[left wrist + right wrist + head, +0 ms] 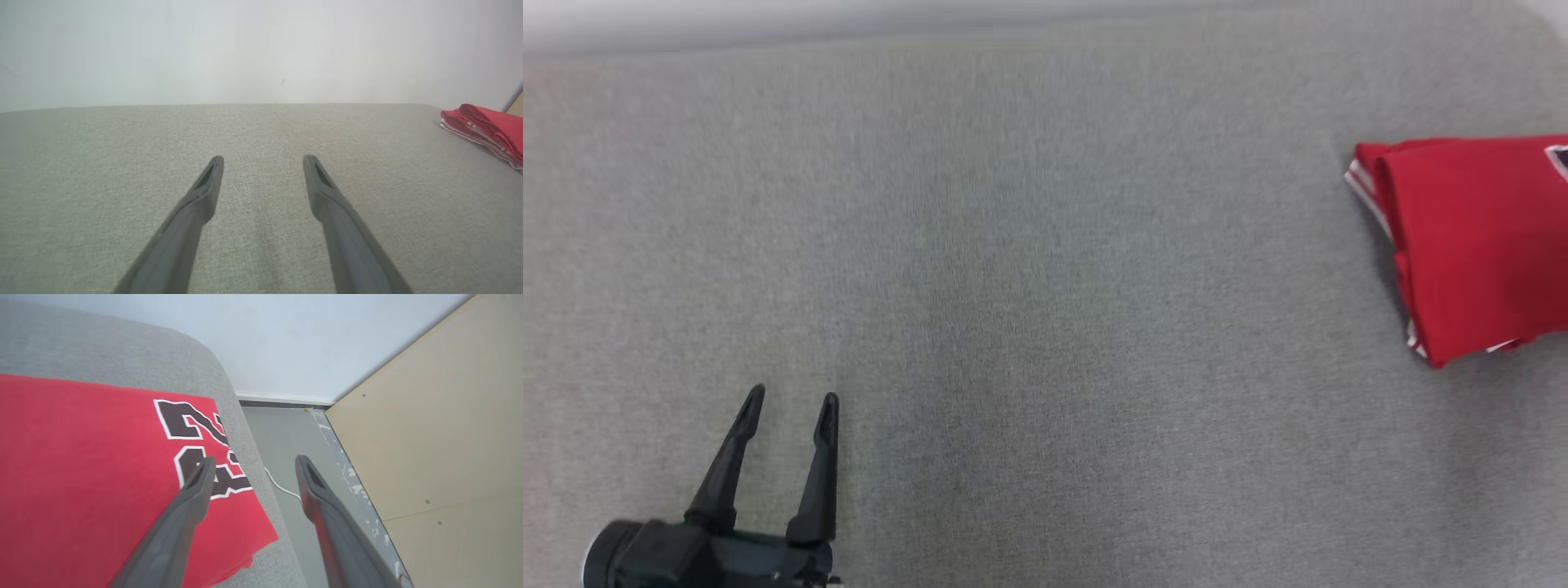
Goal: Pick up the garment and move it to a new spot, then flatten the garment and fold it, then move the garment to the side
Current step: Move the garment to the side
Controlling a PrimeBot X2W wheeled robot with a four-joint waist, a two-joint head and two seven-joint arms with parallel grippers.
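Note:
The garment is a red shirt with white trim, lying folded at the right edge of the grey padded surface. In the left wrist view the garment is a low stack at the far right. My left gripper rests open over the near left of the surface, far from the shirt, its fingers empty. In the right wrist view the garment shows dark numerals outlined in white. My right gripper hovers open above the shirt's corner and the surface's edge, holding nothing.
The grey surface stretches wide between my left gripper and the shirt. Past its rounded right edge lie a grey floor with a thin white cable, a pale wooden panel and a white wall.

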